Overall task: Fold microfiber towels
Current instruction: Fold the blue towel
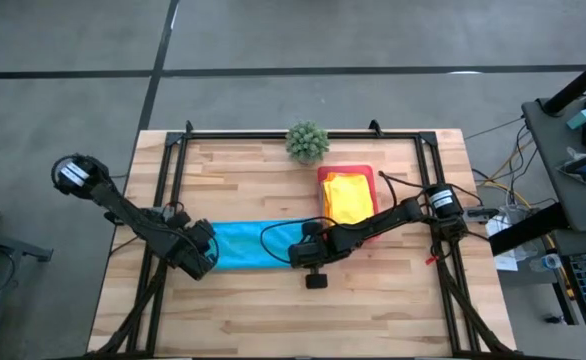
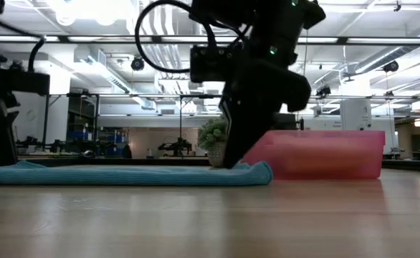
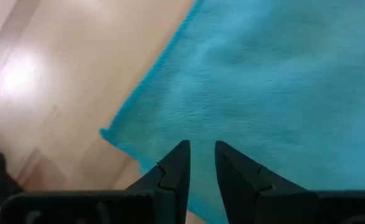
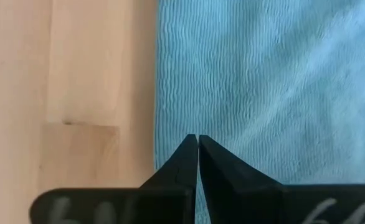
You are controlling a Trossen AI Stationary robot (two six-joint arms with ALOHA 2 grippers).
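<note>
Turquoise towel [image 1: 253, 245] lies flat in a long strip mid-table, ready for folding. My right gripper [image 4: 197, 146] is pinched shut on its right end, my left gripper [image 3: 200, 163], fingers narrowly parted, sits at the left end, probably to lift both together.

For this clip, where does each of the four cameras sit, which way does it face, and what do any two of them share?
High view: above the table, looking straight down; both arms show, left gripper and right gripper at opposite ends of the turquoise towel.
Low view: at tabletop height, looking level across; one arm comes down onto the towel's end by the pink tray.
Left wrist view: on the left arm, facing down at the towel's corner, fingers slightly apart.
Right wrist view: on the right arm, facing down at the towel's edge, fingers shut.
All four share the turquoise towel.
</note>
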